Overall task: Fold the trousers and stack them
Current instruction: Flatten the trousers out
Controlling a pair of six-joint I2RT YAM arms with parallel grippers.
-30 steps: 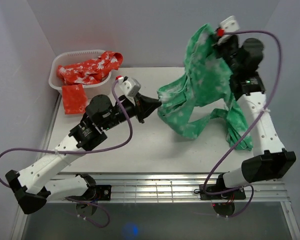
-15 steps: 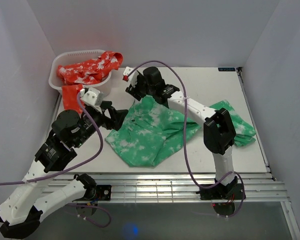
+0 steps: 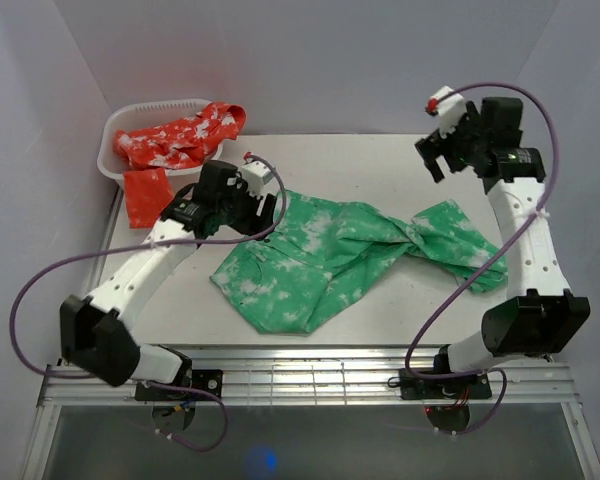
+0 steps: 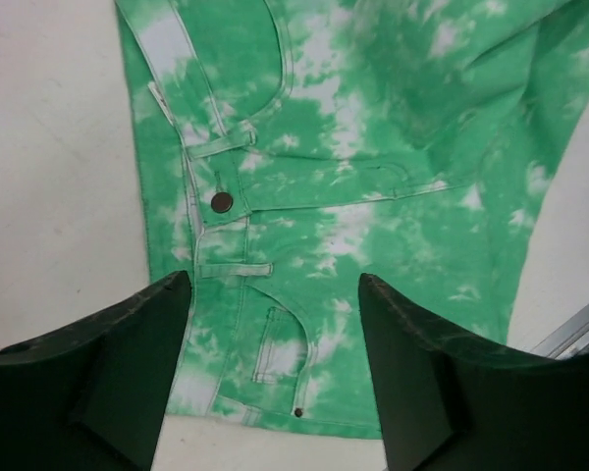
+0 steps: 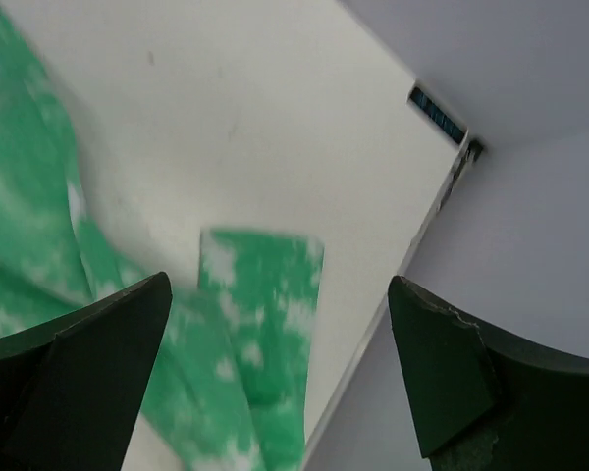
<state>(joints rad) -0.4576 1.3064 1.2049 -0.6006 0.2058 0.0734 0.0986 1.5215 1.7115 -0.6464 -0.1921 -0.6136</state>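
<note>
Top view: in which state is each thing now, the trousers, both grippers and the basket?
trousers: unfolded, lying on the table, legs twisted, held by nothing.
left gripper: open, over the waistband.
right gripper: open, raised, empty.
basket: holds red clothes, one hanging over the rim.

What I'm driving sits in a robotics lab test cell, not a home: plain white walls [image 3: 310,60] box in a bare white table [image 3: 380,165] on three sides, and my two arms, left arm [image 3: 140,275] and right arm [image 3: 525,230], are bolted to a slotted aluminium rail [image 3: 310,375] along its near edge. Loose purple cables [image 3: 13,320] loop off both arms in the open. The only homely things are props: a white plastic basket [image 3: 107,152] of red printed garments [image 3: 175,140] in the far left corner, and the trousers [image 3: 310,260] on the tabletop.
</note>
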